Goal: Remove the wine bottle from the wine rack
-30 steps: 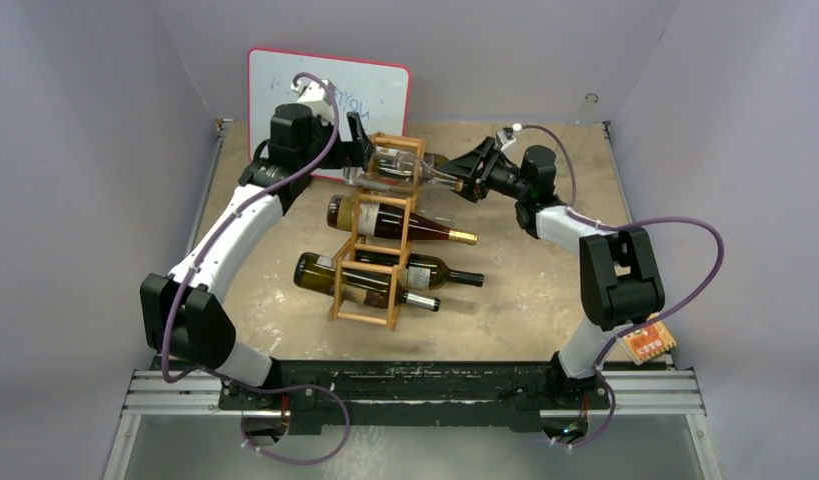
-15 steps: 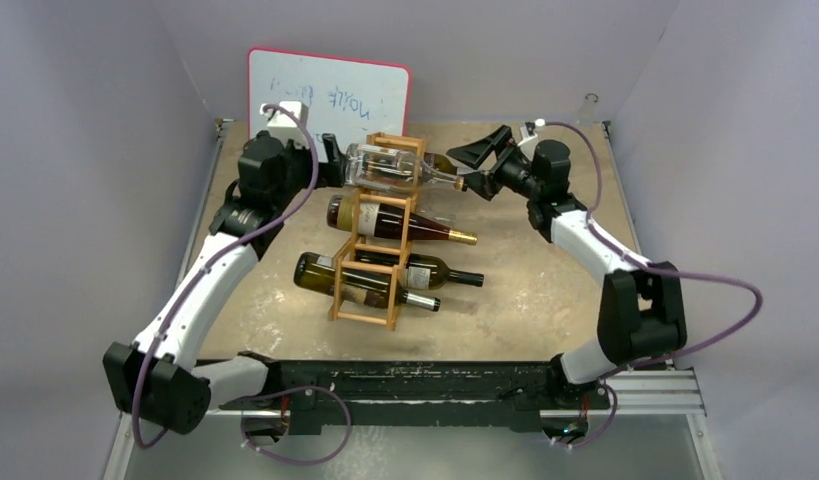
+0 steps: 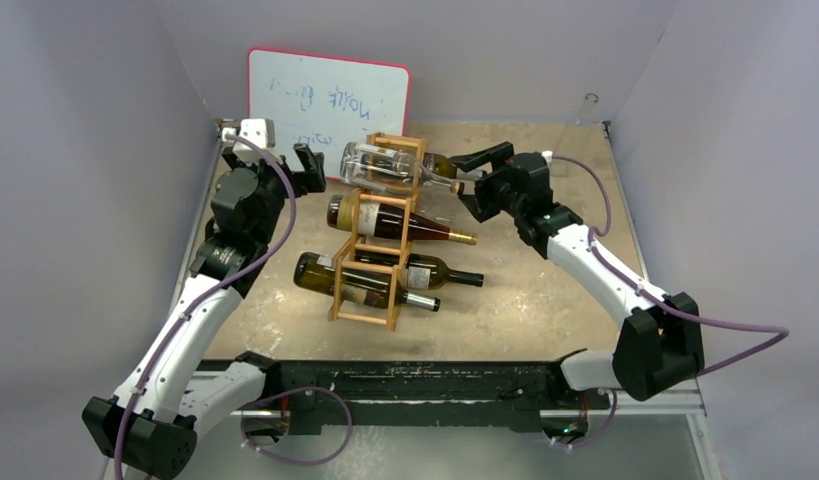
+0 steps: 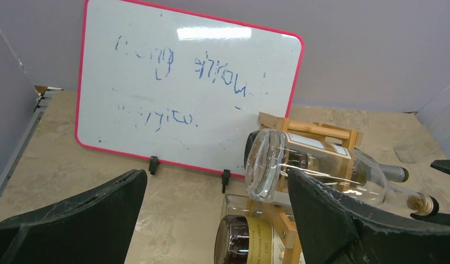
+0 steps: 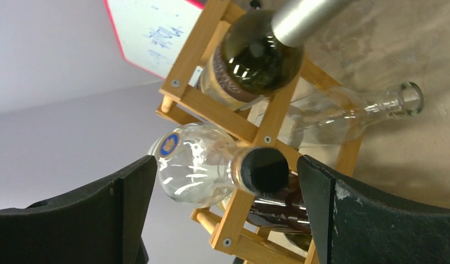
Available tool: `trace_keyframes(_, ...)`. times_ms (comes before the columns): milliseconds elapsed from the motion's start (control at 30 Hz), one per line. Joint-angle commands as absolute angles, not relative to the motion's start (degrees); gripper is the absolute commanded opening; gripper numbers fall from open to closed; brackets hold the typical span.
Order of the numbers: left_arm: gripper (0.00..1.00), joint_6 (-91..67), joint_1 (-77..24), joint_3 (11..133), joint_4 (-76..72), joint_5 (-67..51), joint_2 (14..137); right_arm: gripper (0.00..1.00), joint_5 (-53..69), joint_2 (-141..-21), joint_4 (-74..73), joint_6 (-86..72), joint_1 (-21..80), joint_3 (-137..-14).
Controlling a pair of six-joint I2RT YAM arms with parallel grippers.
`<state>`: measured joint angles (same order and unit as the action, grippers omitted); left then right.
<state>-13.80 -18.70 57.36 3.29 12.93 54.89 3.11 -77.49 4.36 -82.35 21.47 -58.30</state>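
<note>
The light wooden wine rack (image 3: 377,238) stands mid-table with several bottles lying in it. A clear wine bottle (image 3: 385,165) lies across its top slot, base to the left, neck to the right. My left gripper (image 3: 318,170) is open just left of that base, not touching it; in the left wrist view the clear bottle's base (image 4: 268,170) sits beside the right fingertip of the left gripper (image 4: 217,184). My right gripper (image 3: 465,178) is open at the neck end; the clear bottle's cap (image 5: 264,170) shows between the spread fingers of the right gripper (image 5: 227,165), untouched.
A red-edged whiteboard (image 3: 325,95) leans at the back behind the rack. A dark bottle with a gold cap (image 3: 395,220) and two lower dark bottles (image 3: 345,280) stick out of the rack on both sides. Grey walls close in left, right and behind.
My right gripper opened wider and stayed by the clear bottle's neck. The left arm drew back left from the base. The bottle settled flatter on the rack top.
</note>
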Motion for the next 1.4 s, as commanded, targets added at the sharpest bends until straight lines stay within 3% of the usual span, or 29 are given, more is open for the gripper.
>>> trace_keyframes(0,1.00,-11.96,-20.30,57.16,0.10,14.50,55.21,1.00,-8.11,-75.57,0.56,-90.23,23.11,-58.60)
trace_keyframes(400,1.00,-10.86,-22.53,56.90,0.22,15.50,56.89,0.98,-7.54,-78.62,5.58,-94.36,26.02,-58.70)
trace_keyframes(1000,1.00,-8.98,-24.15,56.12,-0.02,15.56,57.95,0.68,-9.24,-84.45,13.32,-105.70,28.09,-57.96)
trace_keyframes(1133,1.00,-8.04,-24.95,55.83,0.07,17.63,57.65,0.56,-9.52,-85.26,16.21,-107.05,28.09,-56.66)
trace_keyframes(1367,1.00,-7.33,-26.54,55.70,0.23,18.97,57.51,0.56,-9.19,-87.53,16.98,-107.53,28.63,-58.27)
